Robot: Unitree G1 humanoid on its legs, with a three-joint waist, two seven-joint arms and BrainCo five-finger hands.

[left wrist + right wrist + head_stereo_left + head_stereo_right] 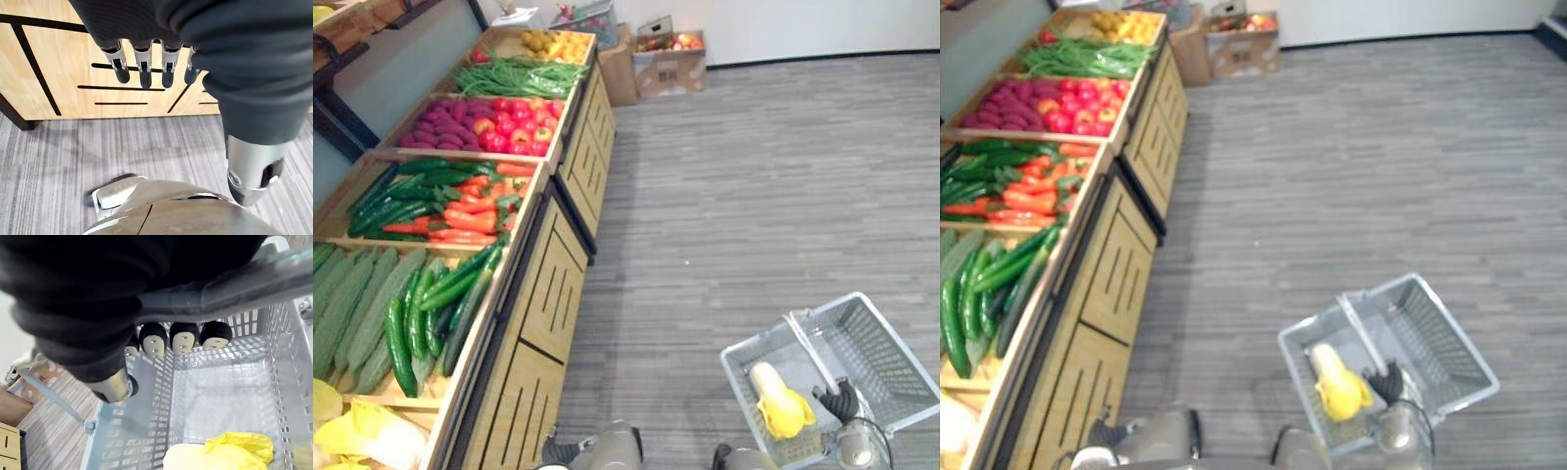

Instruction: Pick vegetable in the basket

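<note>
In the left eye view the grey basket (891, 338) sits low on the robot's right over the striped floor (754, 176). Its handle (806, 345) is raised across the middle, and the right hand (839, 401) grips it from above, which leaves the basket's mouth free on either side. I cannot tell whether the basket is lifted clear of the floor. A yellow vegetable (779, 403) lies inside by the wall nearest the stand, and the right half is bare. Along the left runs the wooden stand (543, 284), with cucumbers (421, 318) in a near crate and carrots (470, 217) beyond, the crates tilted toward the aisle for easy reach

The right eye view gives the same layout: the basket is well apart from the stand, and the vegetable lies slantwise on the bottom, just beside the hand

In the left wrist view the left hand (145, 66) hangs with its fingers straight and side by side, holding nothing, the stand's slotted front panel close behind them. I judge it is free to serve as the picking hand

In the right wrist view the fingers (183, 340) are curled round the handle bar, dark tips tucked under it, a wrap that suits carrying weight. The yellow vegetable rests on the mesh bottom beneath. One item seems stowed, and any further pick would call for a reach toward the crates
</note>
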